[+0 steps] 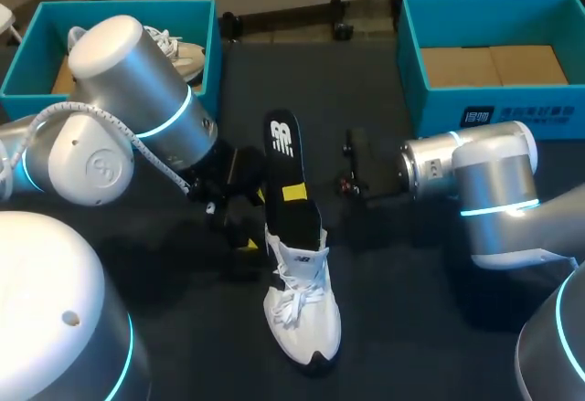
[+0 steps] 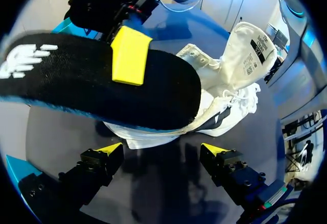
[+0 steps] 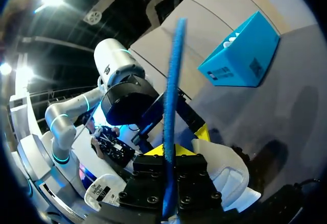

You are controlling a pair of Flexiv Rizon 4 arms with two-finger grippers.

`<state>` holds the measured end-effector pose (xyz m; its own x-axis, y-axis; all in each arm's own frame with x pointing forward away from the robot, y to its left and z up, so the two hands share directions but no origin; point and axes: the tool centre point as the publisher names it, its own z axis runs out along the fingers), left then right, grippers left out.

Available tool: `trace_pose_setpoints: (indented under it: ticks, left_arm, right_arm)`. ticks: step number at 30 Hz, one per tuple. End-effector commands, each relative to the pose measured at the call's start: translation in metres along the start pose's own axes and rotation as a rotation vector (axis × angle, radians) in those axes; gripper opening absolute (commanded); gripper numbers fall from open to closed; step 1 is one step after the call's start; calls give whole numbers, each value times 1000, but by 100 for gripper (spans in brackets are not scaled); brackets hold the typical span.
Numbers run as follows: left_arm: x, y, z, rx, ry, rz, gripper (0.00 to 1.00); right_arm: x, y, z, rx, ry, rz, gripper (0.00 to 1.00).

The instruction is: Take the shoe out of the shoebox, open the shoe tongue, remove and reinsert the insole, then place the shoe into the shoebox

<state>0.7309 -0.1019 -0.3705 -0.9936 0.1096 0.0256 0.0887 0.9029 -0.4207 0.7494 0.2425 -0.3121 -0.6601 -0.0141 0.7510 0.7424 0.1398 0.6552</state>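
A white shoe (image 1: 303, 314) lies on the black table, toe toward me, tongue (image 2: 250, 45) pulled up. A black insole (image 1: 282, 159) with a blue underside stands half out of its opening, toe end still inside. My right gripper (image 1: 294, 193) is shut on the insole, one yellow fingertip (image 2: 130, 55) flat on its top face; in the right wrist view the insole (image 3: 171, 106) runs edge-on between the fingers of the right gripper (image 3: 171, 155). My left gripper (image 2: 162, 152) is open and holds nothing, just beside the shoe (image 2: 232, 89) and under the insole (image 2: 102, 86); in the head view the left gripper (image 1: 239, 227) is left of the shoe.
A blue shoebox (image 1: 206, 31) at the back left holds another white shoe (image 1: 183, 54). A second blue shoebox (image 1: 411, 45) at the back right shows a bare cardboard floor. My left arm's wrist (image 3: 125, 101) is close ahead of the right gripper.
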Motion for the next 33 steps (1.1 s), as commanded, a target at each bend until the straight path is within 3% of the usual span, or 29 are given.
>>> trace_pose_setpoints:
  ticks: [1,18,33]
  left_arm:
    - [1,1,0,1,-2,2,100]
    - [1,1,0,1,-2,2,100]
    - [1,1,0,1,-2,2,100]
  right_arm:
    - [-8,-4,2,-11,21,7,0]
    - [-6,-42,3,-61,82,38,0]
    - [-1,-44,5,-65,73,35,0]
